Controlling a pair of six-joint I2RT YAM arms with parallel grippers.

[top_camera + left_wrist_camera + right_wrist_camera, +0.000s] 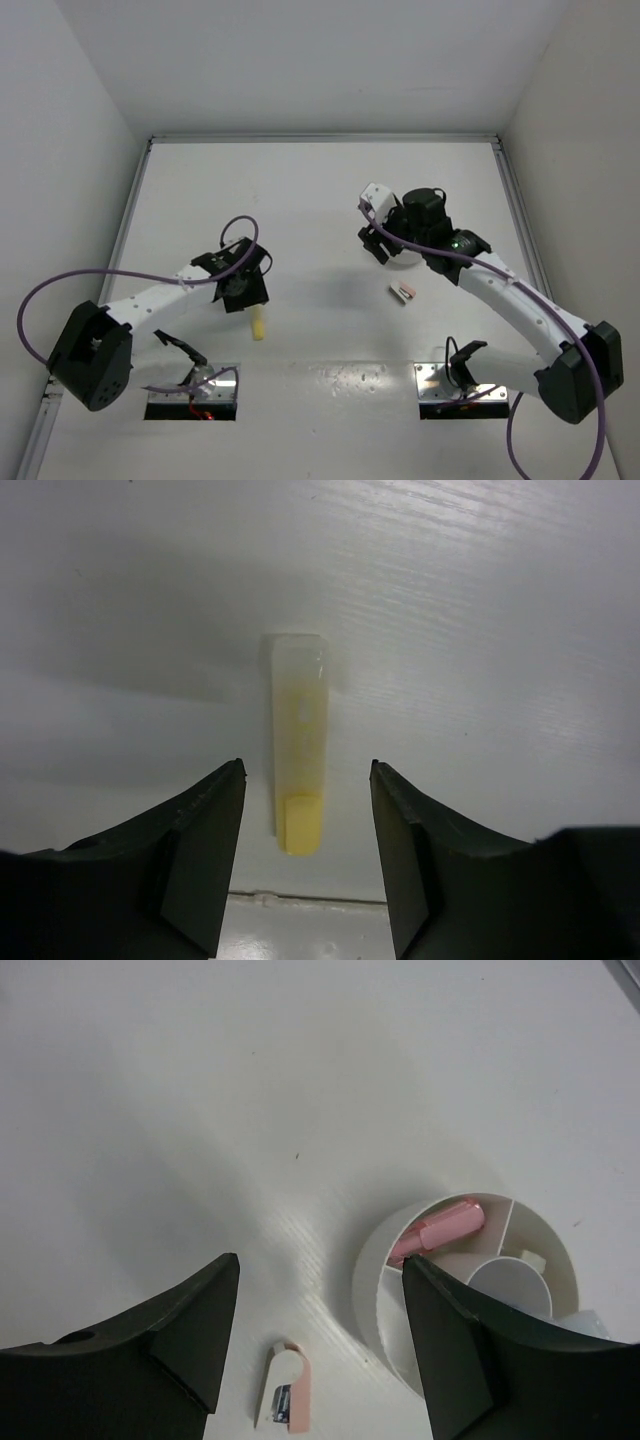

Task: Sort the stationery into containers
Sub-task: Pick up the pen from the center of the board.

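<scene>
Overhead, a yellow stick [258, 326] lies on the left and a pink block [404, 292] on the right. Left wrist: the left gripper [306, 770] has its jaws spread either side of the stick, not touching it. Right wrist: the right gripper [320, 1265] is spread and empty, over the white dish [372, 1260], which holds a pink stick [445, 1226].

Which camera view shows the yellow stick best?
The left wrist view: the yellow stick lies large and unobstructed between the open jaws. The top view shows only a small yellow sliver near the left arm. The right wrist view misses it entirely.
</scene>
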